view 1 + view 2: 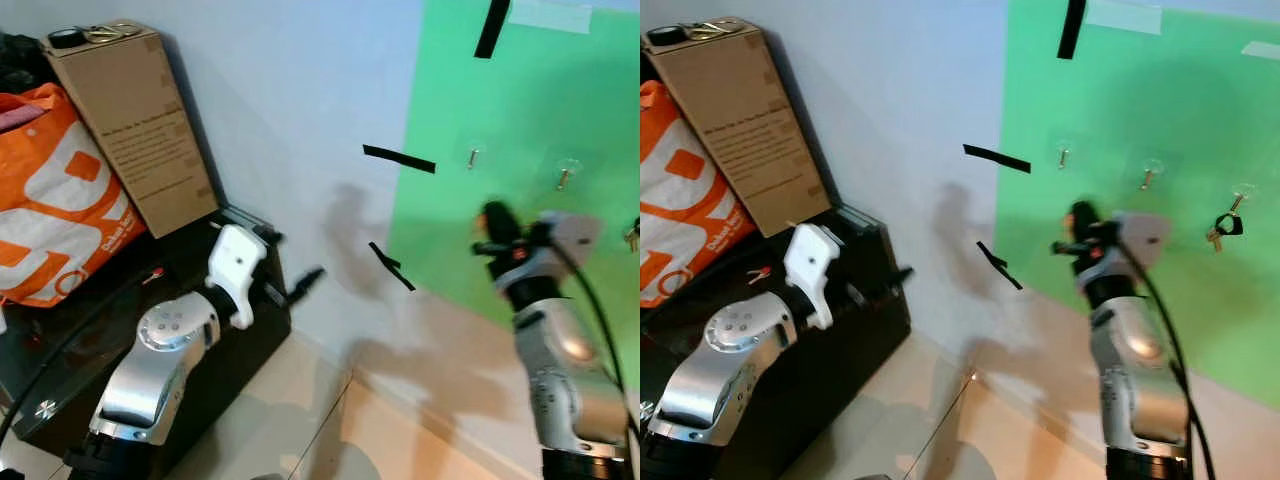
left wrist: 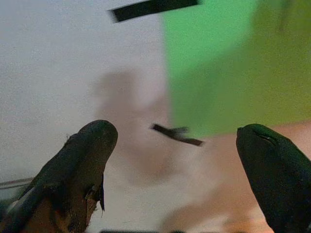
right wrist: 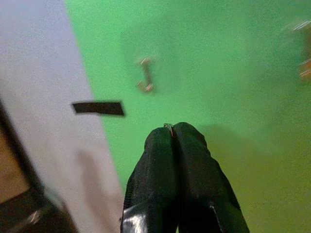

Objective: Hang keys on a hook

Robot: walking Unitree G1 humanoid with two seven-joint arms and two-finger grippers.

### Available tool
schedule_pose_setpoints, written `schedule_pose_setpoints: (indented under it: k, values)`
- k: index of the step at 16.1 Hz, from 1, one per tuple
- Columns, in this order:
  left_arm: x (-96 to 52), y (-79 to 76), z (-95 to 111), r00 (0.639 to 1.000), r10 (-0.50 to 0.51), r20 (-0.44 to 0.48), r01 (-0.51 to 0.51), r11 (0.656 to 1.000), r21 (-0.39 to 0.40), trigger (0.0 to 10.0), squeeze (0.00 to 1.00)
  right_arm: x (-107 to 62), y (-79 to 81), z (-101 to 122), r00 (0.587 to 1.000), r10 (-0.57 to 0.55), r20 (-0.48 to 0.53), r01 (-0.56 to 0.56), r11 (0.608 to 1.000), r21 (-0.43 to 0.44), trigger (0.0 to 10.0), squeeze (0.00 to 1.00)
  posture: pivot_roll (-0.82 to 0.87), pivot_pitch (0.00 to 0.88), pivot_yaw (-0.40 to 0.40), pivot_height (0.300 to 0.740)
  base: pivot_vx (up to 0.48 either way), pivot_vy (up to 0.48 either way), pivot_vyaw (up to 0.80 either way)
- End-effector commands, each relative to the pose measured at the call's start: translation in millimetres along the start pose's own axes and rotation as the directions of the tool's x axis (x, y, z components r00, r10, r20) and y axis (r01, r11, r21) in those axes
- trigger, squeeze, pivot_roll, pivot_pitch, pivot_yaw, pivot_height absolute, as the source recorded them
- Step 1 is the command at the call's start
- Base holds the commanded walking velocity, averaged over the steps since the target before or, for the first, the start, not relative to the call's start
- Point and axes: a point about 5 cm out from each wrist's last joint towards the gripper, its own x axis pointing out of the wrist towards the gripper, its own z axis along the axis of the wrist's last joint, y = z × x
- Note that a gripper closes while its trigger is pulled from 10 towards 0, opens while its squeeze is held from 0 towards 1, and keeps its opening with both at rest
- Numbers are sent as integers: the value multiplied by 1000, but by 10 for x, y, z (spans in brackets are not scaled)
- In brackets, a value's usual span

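Note:
A bunch of keys (image 1: pixel 1222 226) with a black fob hangs from the rightmost hook (image 1: pixel 1238 197) on the green sheet (image 1: pixel 1200 110). Two more small clear hooks (image 1: pixel 1064 154) (image 1: pixel 1150 173) are stuck on the sheet to its left, both bare. My right gripper (image 1: pixel 1080 216) is raised in front of the sheet, below the leftmost hook and left of the keys. In the right wrist view its fingers (image 3: pixel 160 145) are pressed shut and point at a blurred hook (image 3: pixel 146 80). My left gripper (image 1: pixel 303 284) is held up by the grey wall, and its fingers (image 2: pixel 92 141) are wide open with nothing between them.
A black cabinet (image 1: pixel 120 320) stands at the left, carrying a cardboard box (image 1: pixel 135 130) and an orange bag (image 1: pixel 50 200). Black tape strips (image 1: pixel 398 158) are stuck on the wall. Pale floor tiles (image 1: pixel 330 430) lie below.

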Motion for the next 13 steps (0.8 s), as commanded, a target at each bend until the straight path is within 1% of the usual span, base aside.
schedule_pose_setpoints:
  k: [1,3,5,6,7,10,11,13]
  values:
    - [-17,-26,34,999,-40,7,40,999,8,10000,0,15,11,84,999,-4,38,4,1000,13,10000,0,-57,0,81,740,0,0,0]
    - [-10,-64,37,997,-78,11,78,997,7,10000,0,29,40,109,999,23,37,-23,1000,6,10000,0,-58,0,77,740,0,0,0]
    - [-5,-73,36,996,-90,11,90,996,11,10000,0,69,168,116,995,99,32,-100,995,20,10000,0,-52,0,71,740,0,0,0]
    - [-4,-76,36,996,-93,11,93,996,12,10000,0,74,183,117,994,107,32,-108,994,20,10000,0,-51,0,71,740,0,0,0]
    - [-3,-87,48,994,-107,15,107,994,11,10000,0,134,255,123,991,130,29,-131,991,18,10000,0,-47,0,68,740,0,0,0]
    - [-9,-107,62,990,-138,15,137,990,13,10000,0,234,348,153,986,161,37,-161,987,11,10000,0,-42,0,69,740,0,0,0]
    - [-13,-113,64,990,-142,15,142,990,14,10000,0,278,363,193,986,155,55,-156,988,15,10000,0,-41,0,69,740,0,0,0]
    - [-17,-123,62,988,-151,13,151,989,12,10000,0,311,354,242,988,132,79,-133,991,17,10000,0,-41,0,70,740,0,0,0]
